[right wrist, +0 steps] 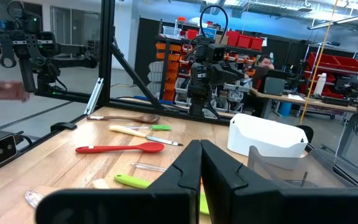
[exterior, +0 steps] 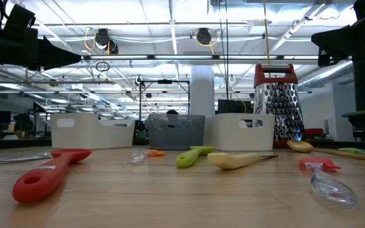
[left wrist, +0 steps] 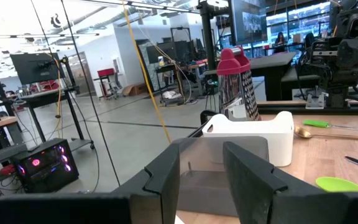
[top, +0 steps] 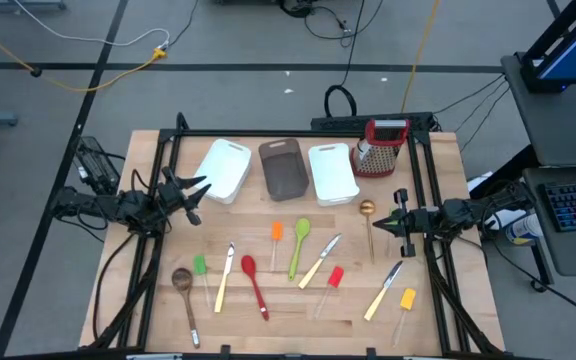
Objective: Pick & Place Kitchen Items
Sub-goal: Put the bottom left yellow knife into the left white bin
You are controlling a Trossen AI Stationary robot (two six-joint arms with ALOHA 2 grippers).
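The kitchen items lie flat on the wooden table (top: 148, 320), spread across its near half. Among them are a wooden spoon (top: 183, 285), a red spoon (top: 254, 283), a green spoon (top: 299, 243), a gold spoon (top: 367, 215), cream-handled knives (top: 225, 278) and small spatulas (top: 276, 235). My left gripper (top: 193, 192) hovers open at the table's left edge, above the surface, with nothing between its fingers (left wrist: 166, 177). My right gripper (top: 393, 222) hovers shut at the right side, near the gold spoon but clear of it, its fingers (right wrist: 188, 168) pointing level across the table.
Three tubs stand in a row at the far side: white (top: 224, 170), brown (top: 284, 167), white (top: 332, 172). A red-topped metal box grater (top: 380, 147) stands at the far right. Black frame rails (top: 158, 150) run along both table sides. A person's hand (right wrist: 5, 91) shows beyond the table.
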